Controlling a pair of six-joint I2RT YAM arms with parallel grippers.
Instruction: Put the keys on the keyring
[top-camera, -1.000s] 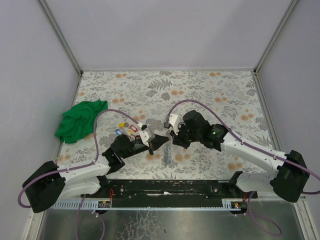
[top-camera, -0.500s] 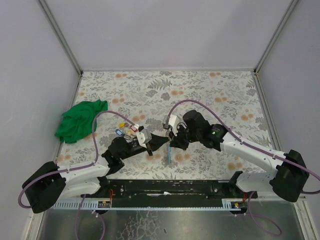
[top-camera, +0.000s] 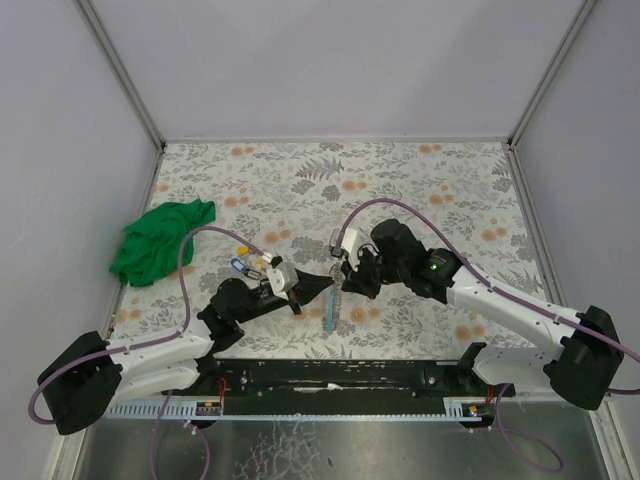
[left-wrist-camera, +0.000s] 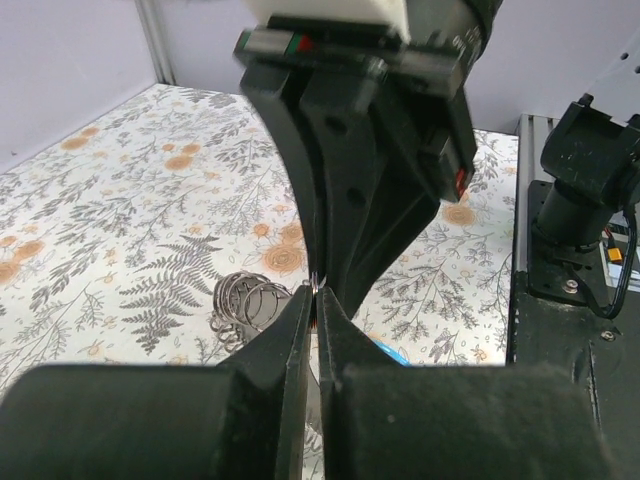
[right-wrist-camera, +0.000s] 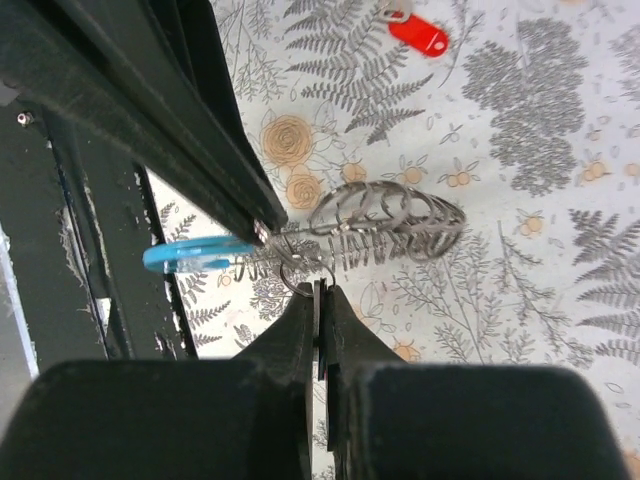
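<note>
My left gripper (top-camera: 324, 287) is shut on the keyring (top-camera: 331, 308), a thin metal loop with a light-blue arc (right-wrist-camera: 195, 255) and a row of small wire rings (right-wrist-camera: 390, 225). In the left wrist view the fingers (left-wrist-camera: 317, 300) pinch its wire edge-on. My right gripper (top-camera: 344, 280) meets it tip to tip. It is shut (right-wrist-camera: 319, 290) on a key with a flat dark tag, whose small ring (right-wrist-camera: 298, 285) touches the keyring. More keys (top-camera: 250, 263) with coloured tags lie left of the grippers; a red-tagged one (right-wrist-camera: 418, 35) shows in the right wrist view.
A green cloth (top-camera: 160, 240) lies bunched at the left edge of the floral table (top-camera: 420, 180). Grey walls stand on three sides. The black rail of the arm bases (top-camera: 340, 375) runs along the near edge.
The left arm's wrist has drawn back down and left and the right wrist has shifted a little right. The fingertips stay together at the keyring, which hangs at about the same place.
</note>
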